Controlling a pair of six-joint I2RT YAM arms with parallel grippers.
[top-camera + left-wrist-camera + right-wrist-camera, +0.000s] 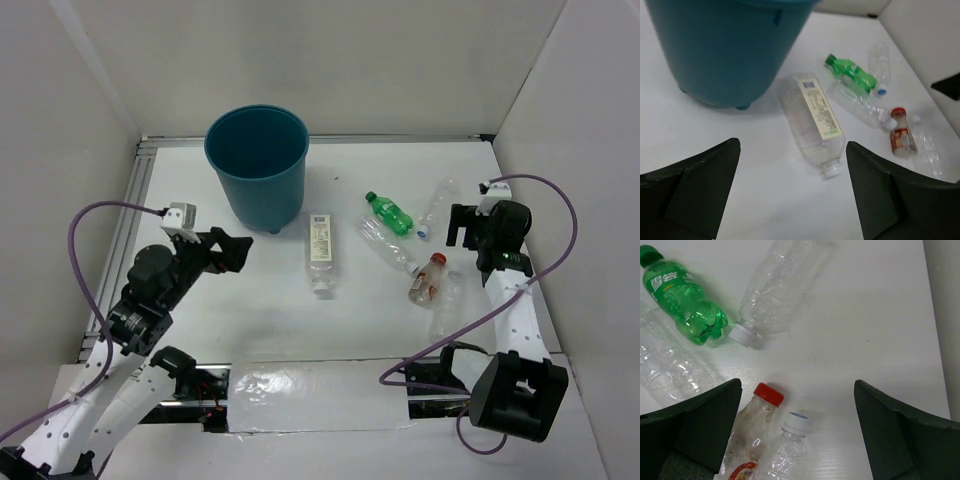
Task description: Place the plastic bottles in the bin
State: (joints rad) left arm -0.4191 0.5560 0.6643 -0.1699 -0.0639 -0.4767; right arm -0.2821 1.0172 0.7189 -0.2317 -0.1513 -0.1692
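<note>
The plastic bottles point(388, 247) lie flat on the surface, right of the upright bin point(256, 165). The squarish bottle point(320, 252) is nearest the bin, its long axis near-to-far and its cap toward the arms, while the green bottle point(389, 212) slants with its cap far-left. The left pincer point(236, 250) and right pincer point(462, 228) gape wide, empty; the right wrist view cuts off the red-capped bottle point(752, 430) at its bottom edge.

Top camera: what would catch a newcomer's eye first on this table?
The big teal bin stands at the back, left of centre, no bottle showing inside. Right of it the bright green bottle pops among clear bottles lying scattered, with a squarish labelled bottle alone near the bin. The left gripper and right gripper hang open, holding nothing.
</note>
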